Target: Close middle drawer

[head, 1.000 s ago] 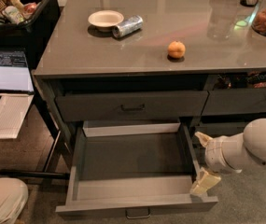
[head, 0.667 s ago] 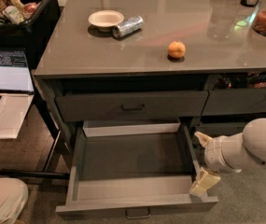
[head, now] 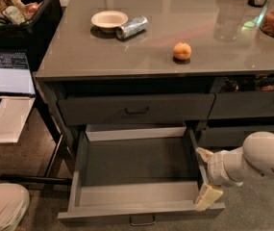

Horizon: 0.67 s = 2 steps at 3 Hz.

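The gripper has moved down a little since the earlier frames: it is still at the right front corner of the middle drawer (head: 136,163), jaws spread wide, one finger by the side wall and the other near the front panel. Just left of the jaws, the drawer stands pulled far out. The nearer finger perhaps touches it.

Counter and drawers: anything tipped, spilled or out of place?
A can lies on its side beside the bowl. The middle drawer stands pulled far out, with the open gripper at its right front corner. No spill shows.
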{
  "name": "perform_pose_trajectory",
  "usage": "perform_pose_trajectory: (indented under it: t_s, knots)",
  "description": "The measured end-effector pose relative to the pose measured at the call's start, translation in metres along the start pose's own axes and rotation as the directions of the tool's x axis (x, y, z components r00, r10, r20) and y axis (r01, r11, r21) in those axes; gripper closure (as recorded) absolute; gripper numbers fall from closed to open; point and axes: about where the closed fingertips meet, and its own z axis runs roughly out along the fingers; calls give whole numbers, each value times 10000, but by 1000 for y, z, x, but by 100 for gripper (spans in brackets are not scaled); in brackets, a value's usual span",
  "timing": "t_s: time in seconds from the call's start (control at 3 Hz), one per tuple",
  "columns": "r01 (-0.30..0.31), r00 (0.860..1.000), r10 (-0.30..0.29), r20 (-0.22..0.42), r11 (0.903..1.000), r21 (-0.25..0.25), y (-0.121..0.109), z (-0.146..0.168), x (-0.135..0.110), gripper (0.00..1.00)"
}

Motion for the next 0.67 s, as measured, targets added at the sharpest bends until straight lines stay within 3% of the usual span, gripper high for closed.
perform_pose_trajectory:
  t_s: [0.33, 0.67]
  knots:
    - [-492, 9985, 506, 214, 9970, -602, 17, 46, 26, 0]
    - [-680, 9958, 718, 566, 9954, -673, 28, 88, 46, 0]
